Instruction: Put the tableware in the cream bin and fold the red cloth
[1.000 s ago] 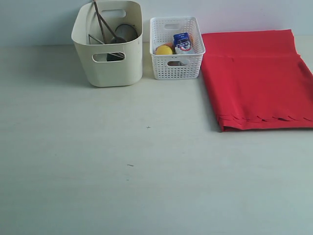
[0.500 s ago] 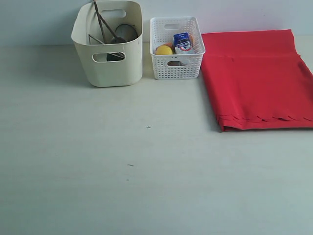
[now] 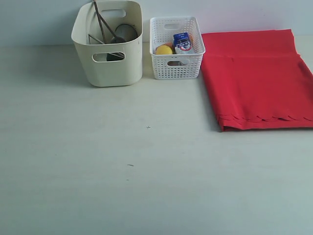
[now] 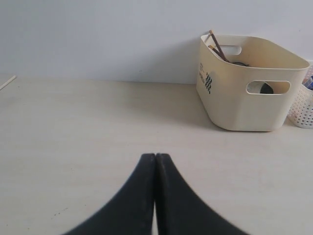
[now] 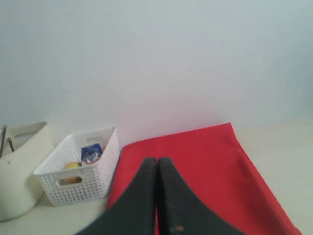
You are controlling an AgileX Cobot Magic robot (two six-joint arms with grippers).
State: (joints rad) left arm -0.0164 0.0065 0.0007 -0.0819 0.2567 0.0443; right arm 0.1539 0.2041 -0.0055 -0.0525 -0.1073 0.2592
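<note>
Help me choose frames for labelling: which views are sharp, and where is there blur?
Exterior view: even soft light, sharp, only faint shadow by the cream bin. Left wrist view: bin sharp, shut left gripper blurred close up. Right wrist view: hazy overall, red cloth and right gripper soft.

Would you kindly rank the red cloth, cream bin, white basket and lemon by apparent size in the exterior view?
1. red cloth
2. cream bin
3. white basket
4. lemon
All sit at similar depth, so nearness barely matters.
</note>
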